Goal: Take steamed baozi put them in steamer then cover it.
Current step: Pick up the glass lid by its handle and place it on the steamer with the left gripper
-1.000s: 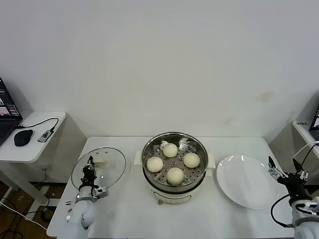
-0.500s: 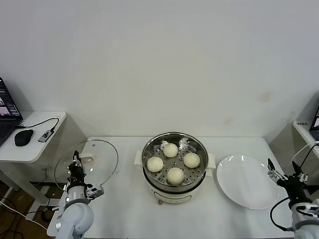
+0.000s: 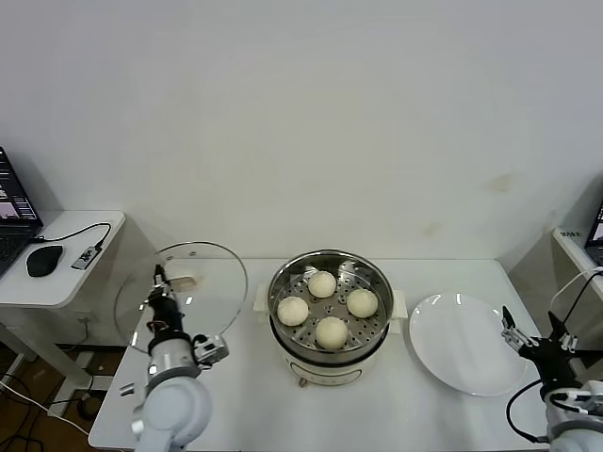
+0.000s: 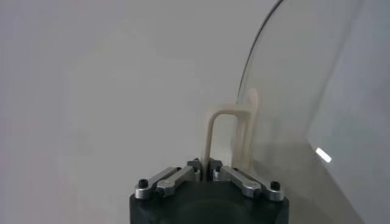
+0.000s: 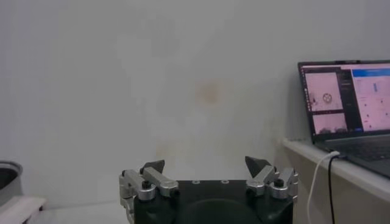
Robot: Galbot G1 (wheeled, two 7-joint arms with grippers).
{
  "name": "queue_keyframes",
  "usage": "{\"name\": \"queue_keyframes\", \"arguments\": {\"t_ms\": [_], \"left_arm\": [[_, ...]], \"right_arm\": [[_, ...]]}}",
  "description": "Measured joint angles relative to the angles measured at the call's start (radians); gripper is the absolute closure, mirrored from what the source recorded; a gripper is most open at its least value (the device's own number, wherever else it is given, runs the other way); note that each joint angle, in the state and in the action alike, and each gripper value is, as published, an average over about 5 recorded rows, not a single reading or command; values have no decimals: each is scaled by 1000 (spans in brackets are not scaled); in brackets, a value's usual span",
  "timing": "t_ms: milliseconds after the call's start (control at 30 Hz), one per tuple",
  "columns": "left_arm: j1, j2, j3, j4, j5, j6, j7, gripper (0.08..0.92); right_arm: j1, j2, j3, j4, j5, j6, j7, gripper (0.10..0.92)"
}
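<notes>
A white table stands against a plain pale wall. A small side desk sits to the left with a black mouse and the edge of a laptop on it.

The steamer sits in the middle of the table with its top open. Four buns lie on the tray inside, close together in a ring. A white plate lies just beside the steamer on the right.

The left gripper is at the left end of the table. It points forward, and it is clenched on the cream handle of the lid. The lid is up off the table, to the left of the steamer and apart from it. It is held roughly level, with the handle on top. The handle's long side runs away from the claw.

The right gripper waits by the right edge of the table, past the plate. Its fingers are spread wide and hold nothing.
</notes>
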Motion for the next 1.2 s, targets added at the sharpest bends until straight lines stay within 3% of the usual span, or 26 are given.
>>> {"name": "queue_keyframes", "arguments": {"t_ms": [467, 1200], "left_arm": [[-135, -117, 200, 51, 137, 46, 112, 855], [-307, -252, 461, 238, 175, 46, 148, 855]], "right_arm": [[8, 32, 24, -31, -48, 8, -4, 203], [21, 50, 34, -83, -82, 19, -7, 203]]}}
